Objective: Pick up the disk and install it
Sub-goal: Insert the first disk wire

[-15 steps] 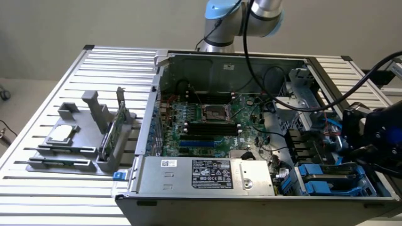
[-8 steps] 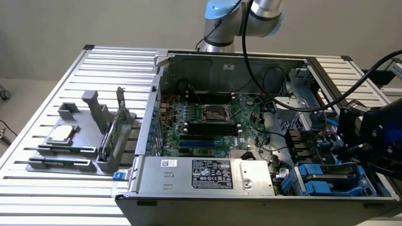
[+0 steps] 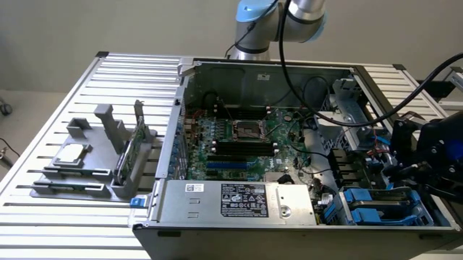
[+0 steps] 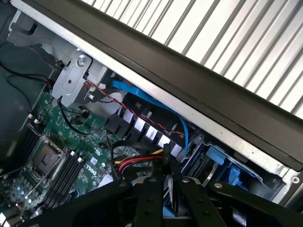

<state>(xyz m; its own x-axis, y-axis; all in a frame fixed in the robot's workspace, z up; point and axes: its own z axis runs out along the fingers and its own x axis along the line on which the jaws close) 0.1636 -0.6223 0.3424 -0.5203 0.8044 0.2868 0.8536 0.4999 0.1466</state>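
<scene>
Apparently the work is in its late part. An open computer case (image 3: pixel 253 70) is laid on the slatted worktop (image 3: pixel 65 227), with the motherboard (image 3: pixel 246 135) exposed and the power supply (image 3: pixel 239 200) at its near side. The disk (image 3: pixel 380 203) is seen inside the case, in the drive bay at the near corner on the exterior view's right. Its bright blue rails and a strip of grey metal between them can be made out there.

The gripper (image 4: pixel 166 191) is held just above this bay, and in the wrist view its fingers are at the black, red and yellow cables beside the blue rails. The jaws are clenched on something, but what it is cannot be told, because this part is hidden by the gripper's own body.

At the exterior view's left, well apart from the case, a grey holder (image 3: pixel 72 184) is standing on the worktop. A small silver chip (image 3: pixel 72 154) and a green card (image 3: pixel 130 154) are kept in it, untouched.

It is judged that the picking up and the carrying to the case are done, since the disk is lying at the bay and not on the worktop. It cannot be confirmed that the disk is fully seated, so the installing is counted as not finished.
</scene>
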